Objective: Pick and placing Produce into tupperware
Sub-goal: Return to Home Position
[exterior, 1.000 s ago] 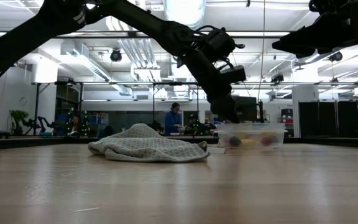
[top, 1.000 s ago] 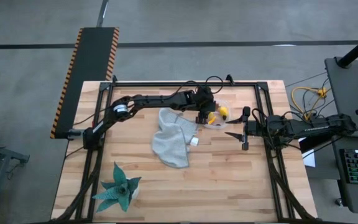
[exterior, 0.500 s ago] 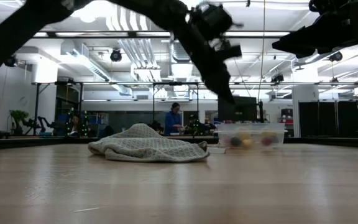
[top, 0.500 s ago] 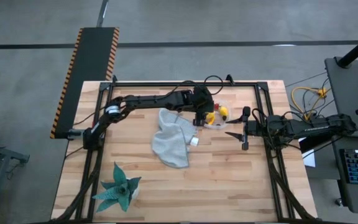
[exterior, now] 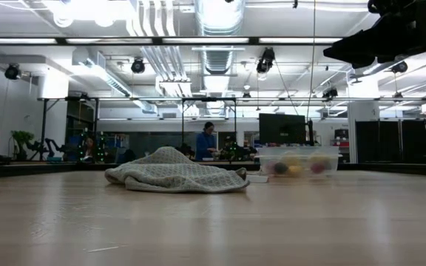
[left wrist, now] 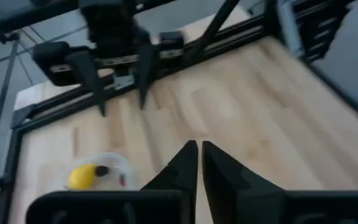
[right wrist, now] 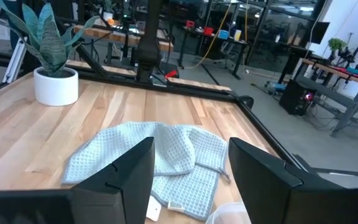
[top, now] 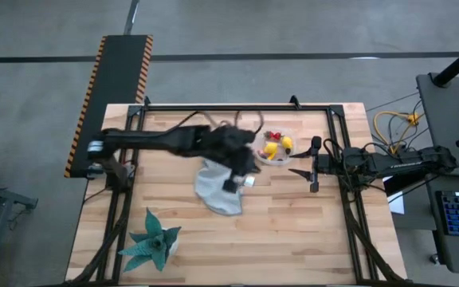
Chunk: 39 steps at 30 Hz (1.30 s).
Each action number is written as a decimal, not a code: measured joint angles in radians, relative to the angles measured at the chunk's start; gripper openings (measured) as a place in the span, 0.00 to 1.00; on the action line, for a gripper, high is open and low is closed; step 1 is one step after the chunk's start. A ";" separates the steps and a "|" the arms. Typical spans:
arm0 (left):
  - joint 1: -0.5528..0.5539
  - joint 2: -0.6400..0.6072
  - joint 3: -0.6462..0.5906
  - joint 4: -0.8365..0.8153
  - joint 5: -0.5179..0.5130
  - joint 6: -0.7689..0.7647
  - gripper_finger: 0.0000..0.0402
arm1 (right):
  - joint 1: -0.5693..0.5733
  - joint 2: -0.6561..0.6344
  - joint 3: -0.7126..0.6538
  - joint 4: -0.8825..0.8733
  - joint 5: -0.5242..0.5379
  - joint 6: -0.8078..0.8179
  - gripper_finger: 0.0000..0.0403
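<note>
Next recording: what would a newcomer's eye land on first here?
The clear tub in the table's far half draws the eye, with yellow lemons and small red pieces inside. The long left arm reaches across the table, its claw shut above the rumpled grey-blue cloth, while the right claw waits open beside the tub. A spiky teal plant stands at the near-left corner.

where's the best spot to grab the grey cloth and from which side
Pinch the cloth at its raised hump, from straight above: it lies crumpled on the table, peaking near its middle in the low view, while its edges lie flat.
</note>
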 joint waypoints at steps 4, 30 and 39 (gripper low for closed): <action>-0.088 -0.159 -0.202 0.135 -0.014 -0.049 0.01 | 0.000 0.000 0.000 -0.002 0.000 0.002 0.49; -0.186 -1.302 -1.584 0.907 -0.417 -0.255 0.00 | 0.000 0.000 0.000 0.006 0.000 0.010 0.49; -0.187 -1.638 -1.678 0.671 -0.365 -0.234 0.00 | 0.000 0.000 0.000 0.018 0.000 0.005 0.49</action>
